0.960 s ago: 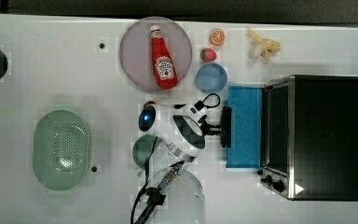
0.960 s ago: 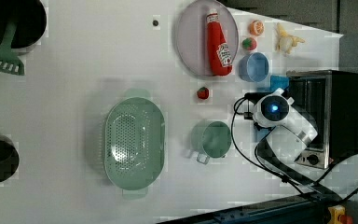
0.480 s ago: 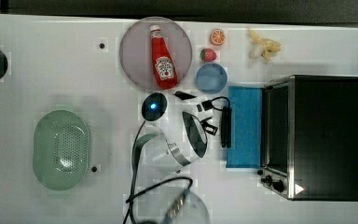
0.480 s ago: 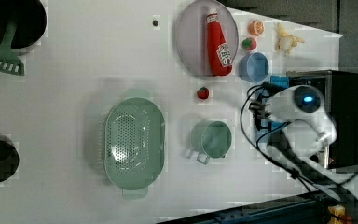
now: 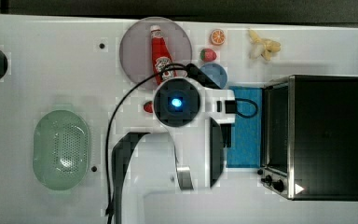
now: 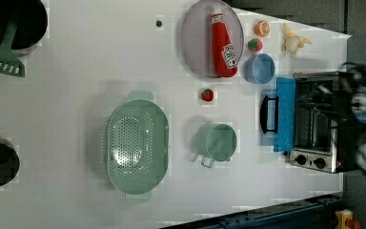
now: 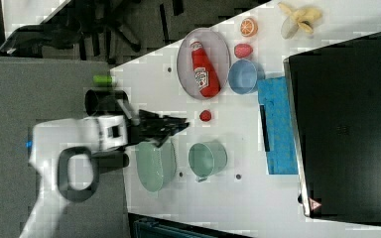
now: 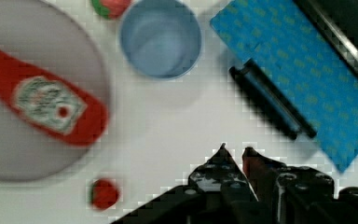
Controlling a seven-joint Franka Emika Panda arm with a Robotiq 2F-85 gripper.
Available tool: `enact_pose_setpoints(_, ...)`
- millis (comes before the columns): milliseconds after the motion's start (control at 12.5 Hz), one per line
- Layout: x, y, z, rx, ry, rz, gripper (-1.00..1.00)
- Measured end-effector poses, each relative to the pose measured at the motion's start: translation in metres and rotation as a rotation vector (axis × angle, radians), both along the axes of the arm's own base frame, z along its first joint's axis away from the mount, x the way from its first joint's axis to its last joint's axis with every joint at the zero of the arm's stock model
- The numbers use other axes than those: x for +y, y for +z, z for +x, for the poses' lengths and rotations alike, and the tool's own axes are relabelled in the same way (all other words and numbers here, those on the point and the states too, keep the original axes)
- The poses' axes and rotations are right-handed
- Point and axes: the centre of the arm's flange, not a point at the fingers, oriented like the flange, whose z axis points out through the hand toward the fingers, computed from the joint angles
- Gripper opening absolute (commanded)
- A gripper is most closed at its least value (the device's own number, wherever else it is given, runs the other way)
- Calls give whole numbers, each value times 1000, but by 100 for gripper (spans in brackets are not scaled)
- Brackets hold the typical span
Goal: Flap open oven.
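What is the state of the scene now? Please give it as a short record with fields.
oven: door flapped down flat, blue, handle pointing away from the oven
gripper: above the table, holding nothing, jaws nearly together
plate: holds a ketchup bottle lying down
blue bowl: between plate and oven
green cup: beside the colander
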Motion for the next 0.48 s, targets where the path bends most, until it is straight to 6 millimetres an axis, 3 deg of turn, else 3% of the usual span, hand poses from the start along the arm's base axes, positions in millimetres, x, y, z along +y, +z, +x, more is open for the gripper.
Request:
enact_pose_setpoints(240,-5,68,-13,-35,-66,97,-65)
enact_pose_setpoints(480,-12,104,-18,15,-97,116,-65)
